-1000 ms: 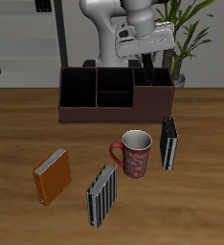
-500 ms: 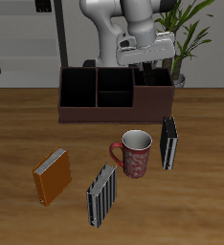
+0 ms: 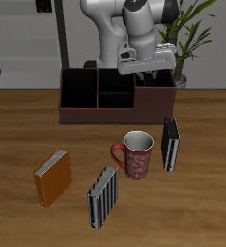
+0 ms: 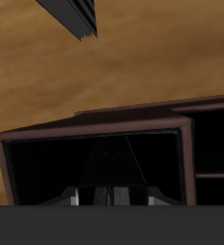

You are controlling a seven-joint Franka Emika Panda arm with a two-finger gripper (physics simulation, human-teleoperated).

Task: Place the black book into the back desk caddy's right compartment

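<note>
Wooden table (image 3: 28, 135), potted plant (image 3: 187, 34) behind, back desk caddy (image 3: 115, 96) near rear, fingers (image 3: 154, 74) above it, spread unclear

Franka arm (image 3: 125, 24): glossy white rounded shell segments with dark grey joint rings between them. Gripper (image 3: 147, 69): pale grey-white boxy hand body, dark underside, short dark jaws. Above the desk caddy (image 3: 86, 114), no cables, screws or markings can be made out.

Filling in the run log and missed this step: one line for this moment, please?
phase: insert | gripper: shut on black book, over back desk caddy | black book: hanging into right compartment | released: not yet
</note>
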